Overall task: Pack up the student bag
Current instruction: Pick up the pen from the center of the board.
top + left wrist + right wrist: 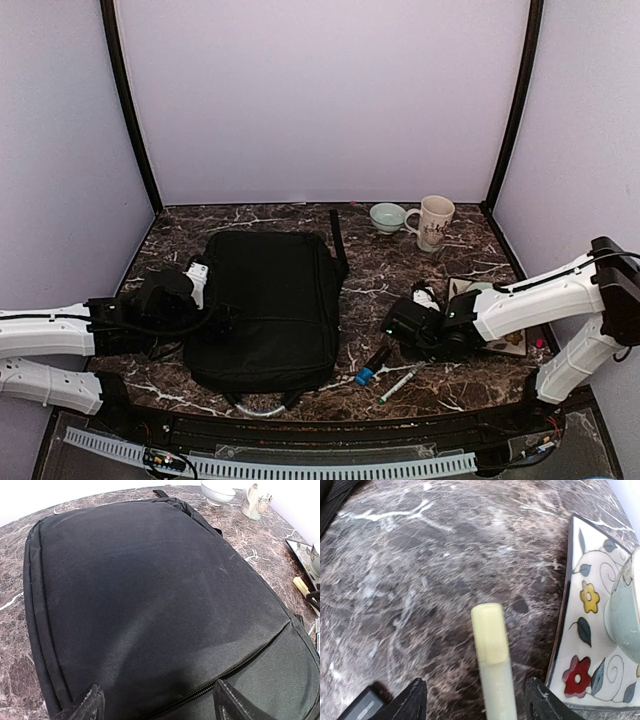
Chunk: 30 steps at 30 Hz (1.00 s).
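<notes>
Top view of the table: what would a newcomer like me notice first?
The big black student bag lies flat left of centre on the dark marble table. The left hand is open over its left edge, and the right hand is open around a pale yellow marker beside a flowered tray.

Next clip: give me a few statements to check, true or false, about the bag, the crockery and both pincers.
1. The student bag lies flat on the table: true.
2. A bowl stands beside the mug: true.
3. The right pincer is shut on the mug: false; it is open, with a pale yellow marker between its fingers.
4. The left pincer hovers over the bowl: false; it is open at the student bag.
</notes>
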Available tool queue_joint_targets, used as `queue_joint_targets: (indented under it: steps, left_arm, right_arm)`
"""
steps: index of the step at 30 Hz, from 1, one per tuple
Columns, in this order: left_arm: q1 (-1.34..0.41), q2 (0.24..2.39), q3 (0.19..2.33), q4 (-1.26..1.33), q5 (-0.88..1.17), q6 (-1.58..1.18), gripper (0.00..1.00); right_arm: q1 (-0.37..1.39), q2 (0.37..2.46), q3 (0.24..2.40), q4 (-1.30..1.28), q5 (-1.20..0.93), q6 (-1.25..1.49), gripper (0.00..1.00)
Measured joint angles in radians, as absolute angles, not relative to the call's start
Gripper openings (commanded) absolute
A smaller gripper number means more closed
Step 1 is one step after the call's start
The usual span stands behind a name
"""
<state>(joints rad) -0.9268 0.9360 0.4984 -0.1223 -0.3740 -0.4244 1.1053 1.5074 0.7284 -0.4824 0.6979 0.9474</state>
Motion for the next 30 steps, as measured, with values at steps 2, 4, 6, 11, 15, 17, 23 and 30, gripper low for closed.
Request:
queue_joint_targets:
  steps: [2,4,6,11,15,17,23,30]
  left_arm:
    - [-0.927,0.938,0.498,-0.118,-0.37,-0.421,0.76]
    - [-0.927,0.939,0.495,-0.112,-0.365,-0.421,0.76]
    - [-0.927,0.939,0.489,-0.104,-0.36,-0.42,0.76]
    - [-0.927,0.94,0.474,-0.098,-0.355,-0.419,0.76]
    - [-0.929,0.947,0.468,-0.093,-0.351,-0.418,0.75]
    - [-0.929,0.954,0.468,-0.087,-0.347,-0.418,0.75]
    - [-0.93,0.962,0.468,-0.077,-0.338,-0.418,0.75]
    - [-0.931,0.962,0.468,-0.075,-0.332,-0.41,0.75]
  right_arm:
    - [1.084,1.511,0.727,-0.469,0.701,0.935,0.6]
    - [1.061,1.515,0.724,-0.445,0.701,0.918,0.54]
    - [1.038,1.519,0.718,-0.416,0.694,0.895,0.5]
    - [0.992,1.54,0.698,-0.356,0.665,0.852,0.42]
    - [0.974,1.544,0.693,-0.343,0.648,0.843,0.44]
    - [0.966,1.544,0.691,-0.337,0.639,0.842,0.46]
    - [0.953,1.56,0.679,-0.319,0.591,0.83,0.43]
    - [0.951,1.557,0.664,-0.279,0.576,0.826,0.32]
